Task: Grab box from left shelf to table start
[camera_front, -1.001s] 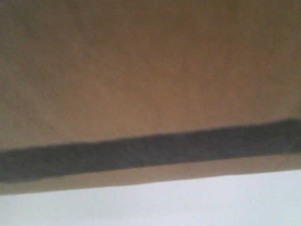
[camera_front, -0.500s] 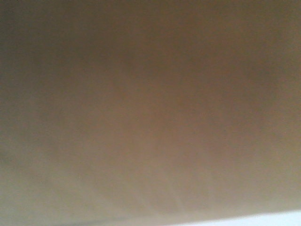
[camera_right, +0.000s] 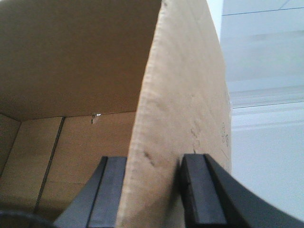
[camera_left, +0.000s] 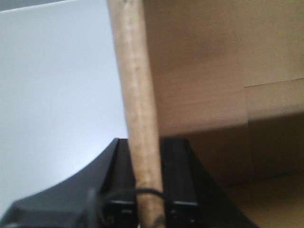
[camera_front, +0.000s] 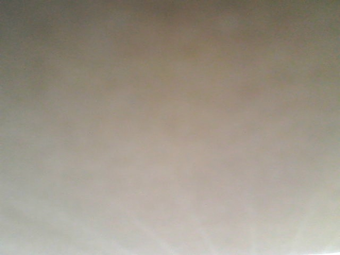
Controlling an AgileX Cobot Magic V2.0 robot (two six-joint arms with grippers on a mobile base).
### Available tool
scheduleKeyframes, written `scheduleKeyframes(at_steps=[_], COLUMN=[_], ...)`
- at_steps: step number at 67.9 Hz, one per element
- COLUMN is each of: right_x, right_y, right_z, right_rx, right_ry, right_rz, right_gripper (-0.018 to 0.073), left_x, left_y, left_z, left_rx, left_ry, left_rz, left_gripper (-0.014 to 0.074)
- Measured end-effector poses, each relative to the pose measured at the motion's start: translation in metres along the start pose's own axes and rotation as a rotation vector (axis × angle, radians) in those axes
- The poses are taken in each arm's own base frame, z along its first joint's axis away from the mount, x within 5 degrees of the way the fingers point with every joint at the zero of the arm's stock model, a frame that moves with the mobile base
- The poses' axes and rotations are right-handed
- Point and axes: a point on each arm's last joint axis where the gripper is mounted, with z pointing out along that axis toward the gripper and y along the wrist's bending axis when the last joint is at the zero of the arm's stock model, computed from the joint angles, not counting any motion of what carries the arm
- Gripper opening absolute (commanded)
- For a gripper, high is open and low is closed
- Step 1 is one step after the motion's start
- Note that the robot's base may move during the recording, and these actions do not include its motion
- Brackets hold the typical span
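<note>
Left pincer [camera_left: 145,159] is clamped on a side wall of the box [camera_front: 170,127]: one finger [camera_left: 175,161] inside, one outside, wall edge running up between them. Right pincer [camera_right: 154,164] has the same grip on another wall, fingers pressed on both faces. Box interior sits inboard of each pincer. Front view shows only blurred cardboard.

The box [camera_front: 170,127] fills the front view as a blur, its edges cut off; small print [camera_right: 223,134] on its wall is unreadable.
</note>
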Motion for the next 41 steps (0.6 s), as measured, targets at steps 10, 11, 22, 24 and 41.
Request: scheduleKeyframes(at_steps=[10,11,22,24,41], right_x=[0.0,-0.0002,-0.0002,-0.0002,-0.0002], right_y=[0.0,0.0,0.0001,0.0001,0.0001], right_z=[0.0,0.0,0.0,0.0,0.0], right_rx=[0.0,0.0,-0.001,-0.001,-0.001], right_ry=[0.0,-0.002,-0.002,-0.002,-0.002], right_rz=[0.0,0.0,0.001,0.001,0.001], right_gripper=[0.0057,0.0057,0.0057,0.0057,0.0057], left_x=[0.0,0.0,0.0001,0.0001,0.0004], left_y=[0.0,0.0,0.0,0.0,0.0001], left_z=[0.0,0.0,0.0002,0.0002,0.0005], left_rx=[0.0,0.0,0.0,0.0,0.0], left_ry=[0.0,0.0,0.001,0.001,0.002], left_rz=[0.0,0.0,0.0,0.0,0.0], left_gripper=[-0.0092,-0.0092,-0.0092,-0.0092,-0.0092])
